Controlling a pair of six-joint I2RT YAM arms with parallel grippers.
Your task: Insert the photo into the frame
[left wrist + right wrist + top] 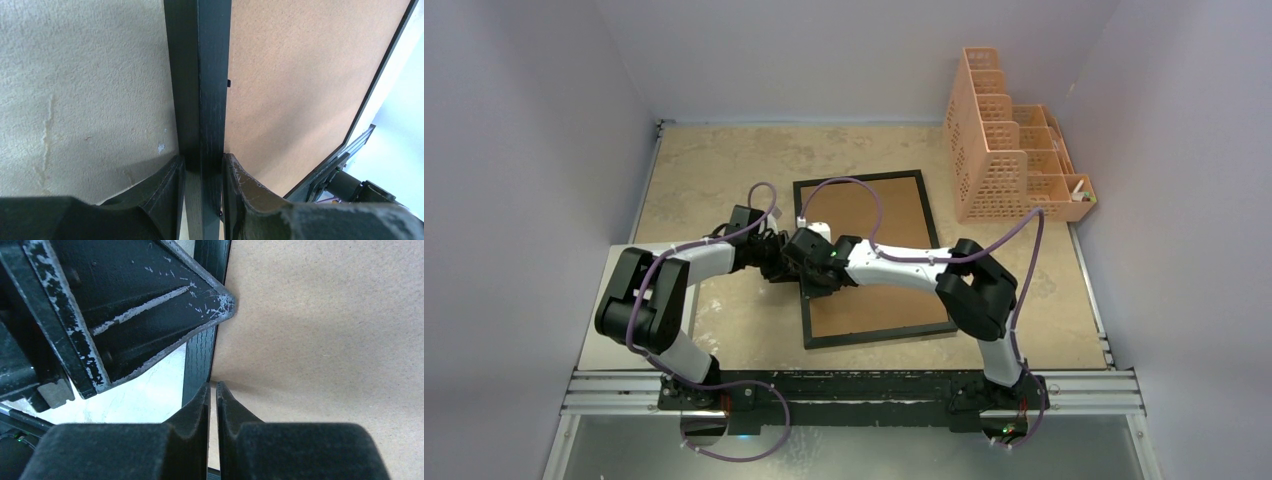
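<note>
The left gripper (202, 165) clamps the left rail of the frame (200, 75); the right gripper (212, 390) is pinched almost closed at the brown backing (325, 340), seemingly holding nothing

Pale lavender walls (534, 120) box in a mottled beige surface (714, 160), metal rails (609, 390) along its near edge, softly lit.
</note>
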